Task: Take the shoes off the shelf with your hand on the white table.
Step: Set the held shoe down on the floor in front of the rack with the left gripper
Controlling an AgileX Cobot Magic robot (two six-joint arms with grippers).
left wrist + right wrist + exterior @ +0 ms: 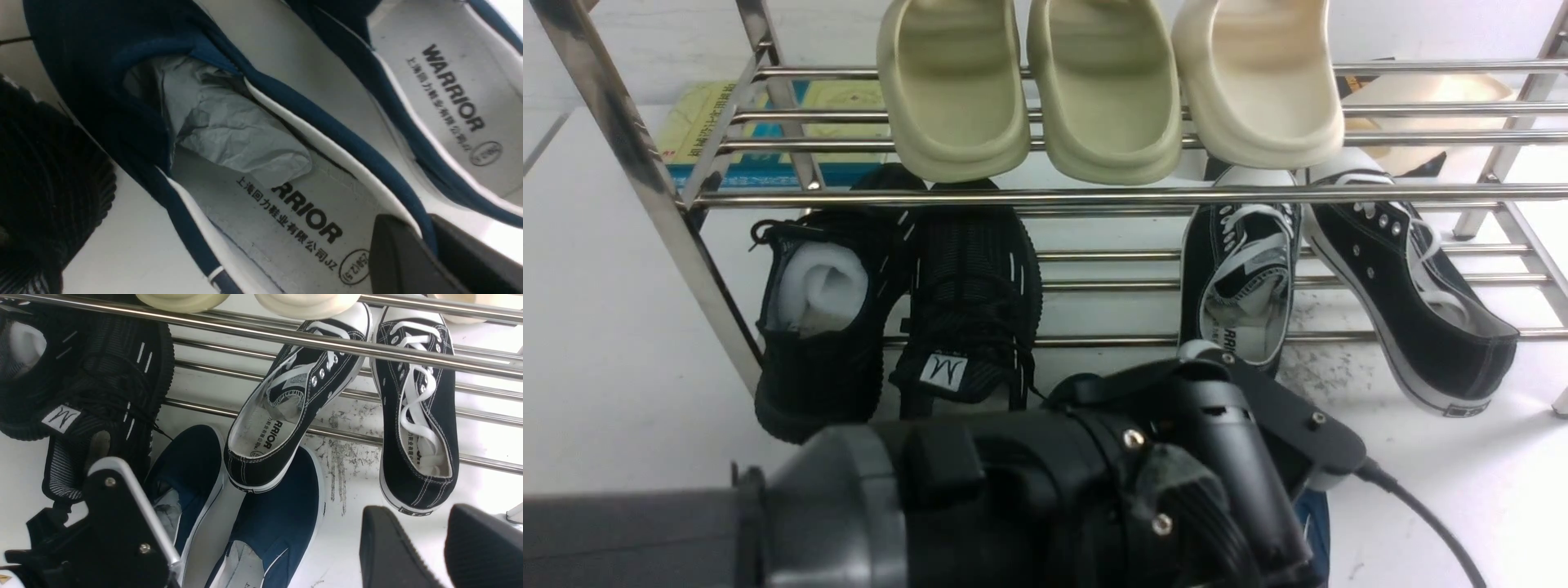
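WARRIOR print inside navy shoes [335, 134]

Dark grey and black left arm [1013, 506], silver screws [1134, 438], ribbed black housing [1201, 498], trailing black cable [1421, 508].

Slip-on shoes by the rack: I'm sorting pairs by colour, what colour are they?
Slip-on shoes: navy blue, best seen in right wrist view.

The shoes [282, 498] lie side by side on the table [345, 539], on the near side of the shelf [1094, 196]. Slippers [1107, 90] sit on top.
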